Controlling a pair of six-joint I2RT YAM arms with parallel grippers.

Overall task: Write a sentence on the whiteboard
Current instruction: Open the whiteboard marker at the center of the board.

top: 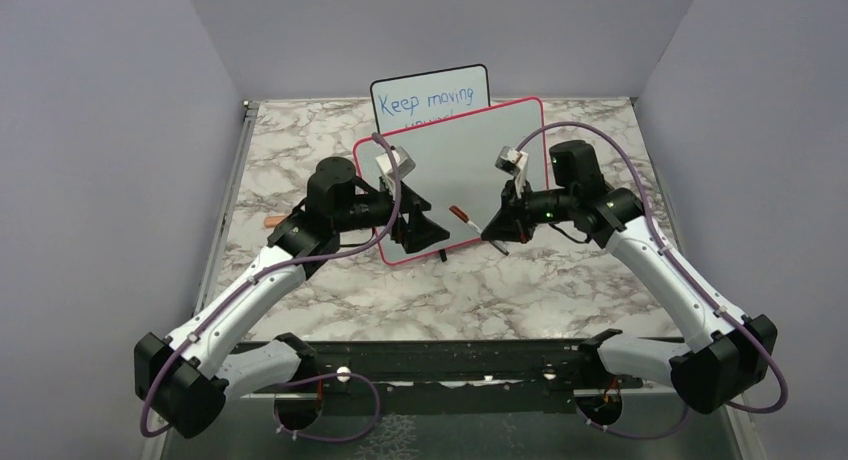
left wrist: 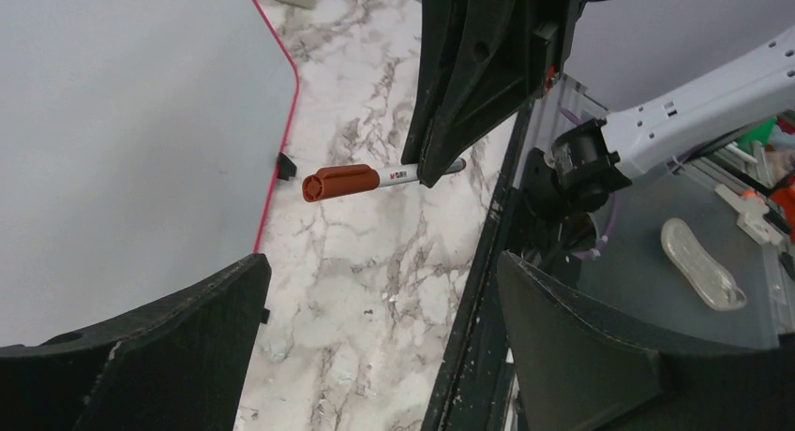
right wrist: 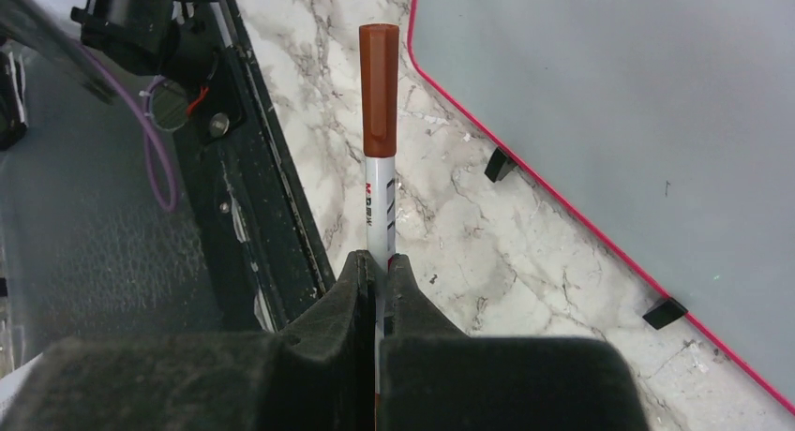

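Left wrist view: the left gripper (left wrist: 380, 309) holds its jaws spread wide, and the brown-capped marker (left wrist: 361, 180) lies ahead of them at twelve o'clock. Its long axis runs three to nine, cap at nine. The right gripper (left wrist: 436, 169) pinches the marker's barrel, and the blank whiteboard (left wrist: 122, 122) lies at ten o'clock.

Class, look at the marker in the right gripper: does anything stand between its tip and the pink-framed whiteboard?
Yes: the brown cap covers the tip of the marker, which the right gripper grips. Beyond that, nothing visible lies between it and the whiteboard.
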